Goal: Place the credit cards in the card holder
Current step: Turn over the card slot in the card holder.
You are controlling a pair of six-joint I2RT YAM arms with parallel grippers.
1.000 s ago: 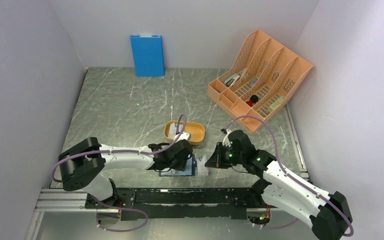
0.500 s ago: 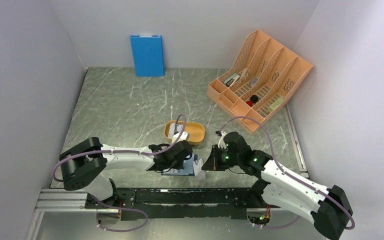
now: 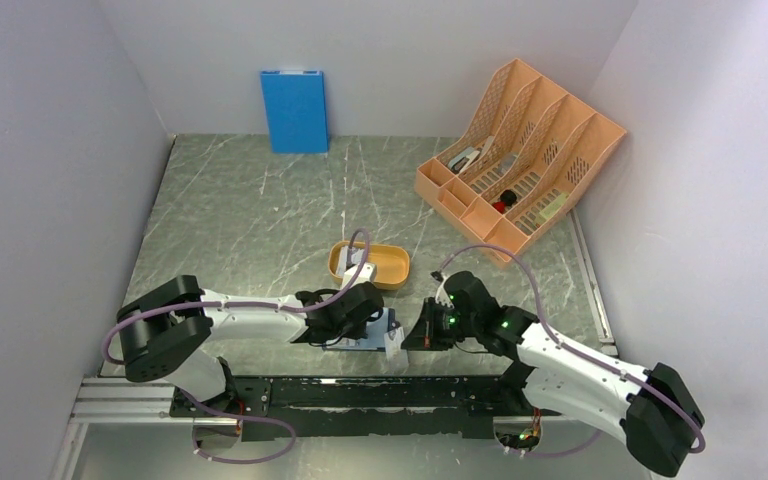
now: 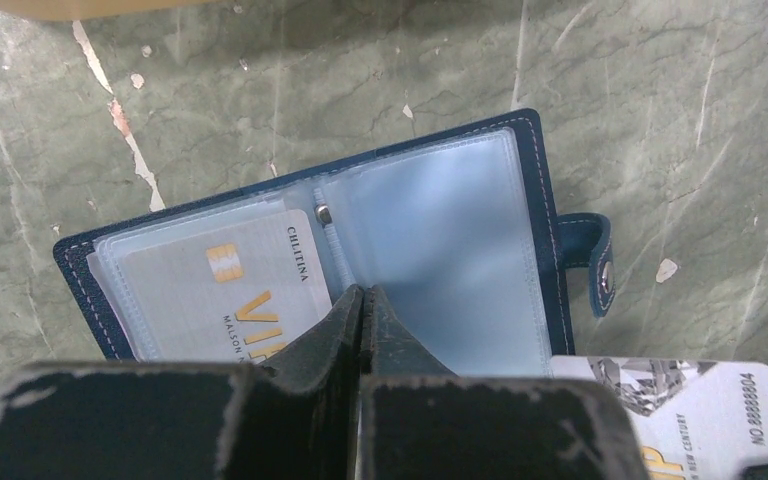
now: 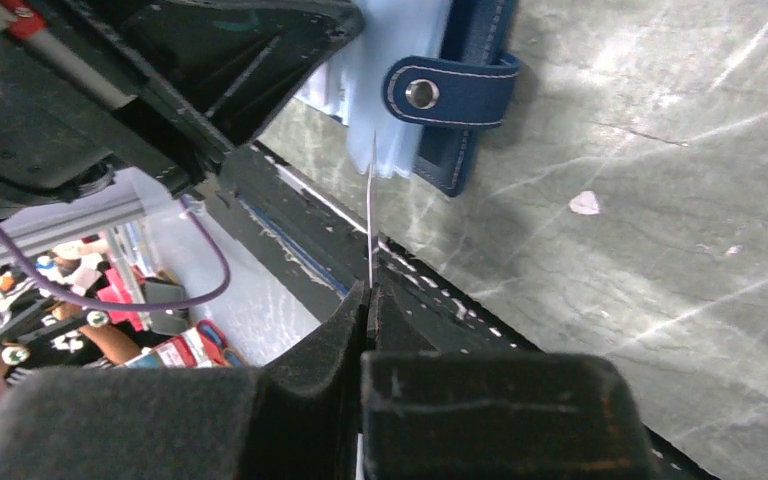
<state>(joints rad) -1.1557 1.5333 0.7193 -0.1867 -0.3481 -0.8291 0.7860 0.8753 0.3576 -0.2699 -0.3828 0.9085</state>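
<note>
The card holder [image 4: 538, 190] lies open near the table's front edge, navy with pale clear pockets and a snap tab [image 5: 450, 92]. One credit card [image 4: 215, 290] sits in its left pocket. My left gripper [image 4: 363, 292] is shut at the spine, apparently pinching a clear inner leaf. My right gripper [image 5: 368, 290] is shut on a second credit card [image 5: 371, 215], seen edge-on, whose far end reaches the open pockets. That card [image 4: 680, 410] shows at the holder's right corner. From above, both grippers [image 3: 365, 325] [image 3: 407, 340] meet at the holder [image 3: 372, 340].
A shallow orange tray [image 3: 392, 265] with something white in it stands just behind the holder. An orange file organizer [image 3: 520, 150] sits at the back right. A blue panel [image 3: 294, 110] leans on the back wall. The black rail [image 3: 380, 395] runs along the front edge.
My left gripper has closed on the holder's inner leaf. My right arm has moved toward the front edge and a little down, keeping its card at the holder's right side.
</note>
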